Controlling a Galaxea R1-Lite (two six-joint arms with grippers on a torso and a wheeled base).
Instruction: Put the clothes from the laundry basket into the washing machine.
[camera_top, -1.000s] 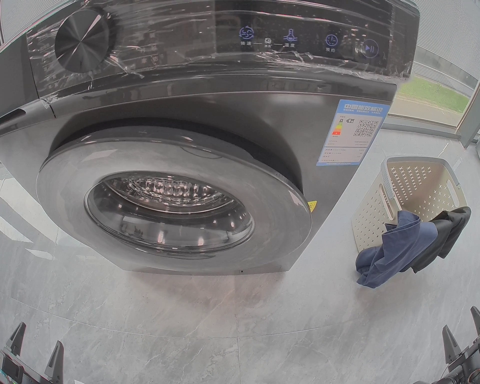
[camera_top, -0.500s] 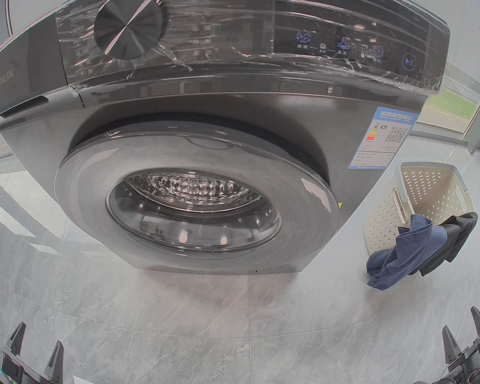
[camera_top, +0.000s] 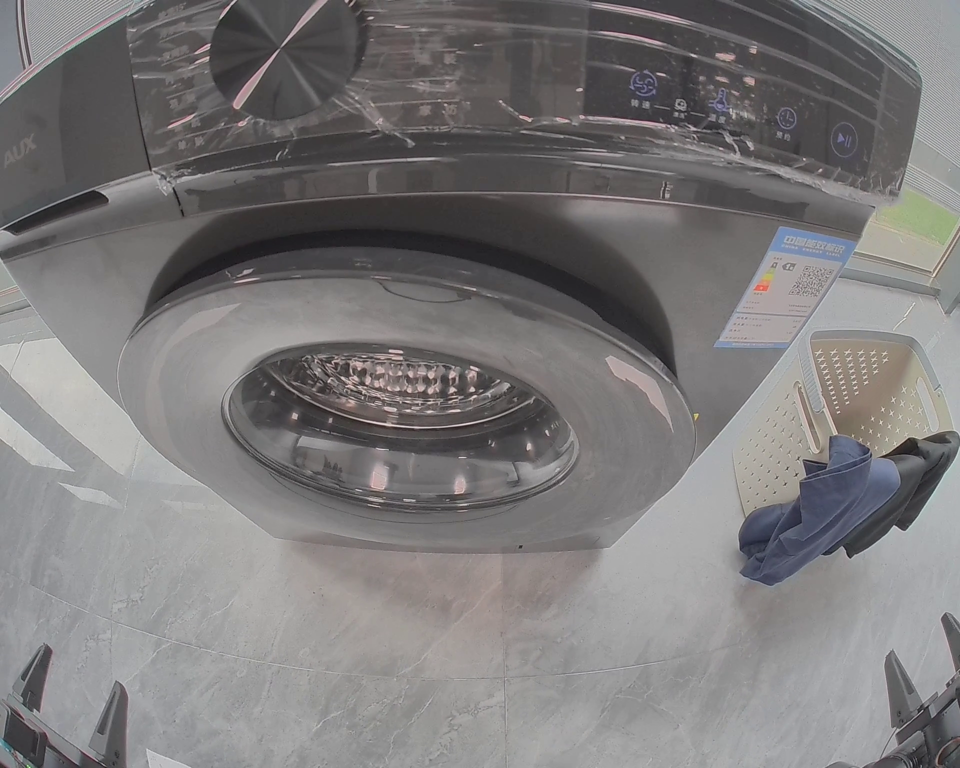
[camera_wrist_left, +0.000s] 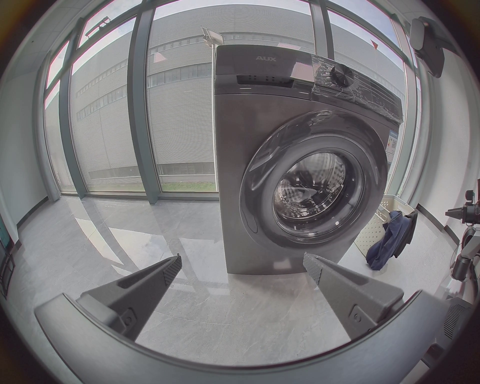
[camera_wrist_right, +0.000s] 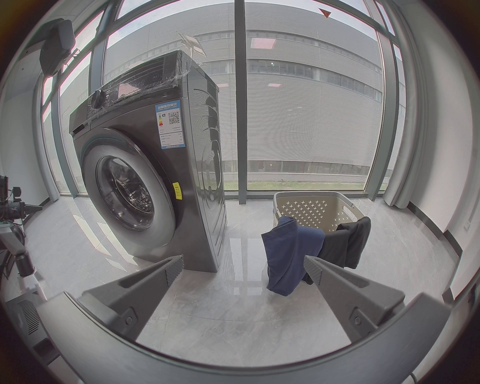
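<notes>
- Dark grey front-loading washing machine (camera_top: 480, 220) stands on the pale marble-pattern tiled floor (camera_top: 400, 650); its round glass-windowed door (camera_top: 400, 430) is shut, and the steel drum behind the glass looks empty
- Beige perforated plastic laundry basket (camera_top: 870, 370) sits on the floor at the machine's right, near its side panel
- Dark blue garment (camera_top: 830, 505) hangs over the basket's near rim, its lower end on the floor; a black garment (camera_top: 915, 470) is draped over the same rim, touching the blue one
- Left gripper (camera_wrist_left: 241, 259) is low in front of the machine, fingers spread wide, holding nothing
- Right gripper (camera_wrist_right: 242, 260) is low on the basket side, also spread wide and holding nothing, well apart from the clothes
- Assessment: no garment is loaded and the door must be opened first
- Recommendation: the door handle cannot be made out, so locate it before pulling; swing the door fully aside, then have the right gripper pinch the blue garment at the thick fold on the rim, lift it clear of the floor and keep the basket from tipping
</notes>
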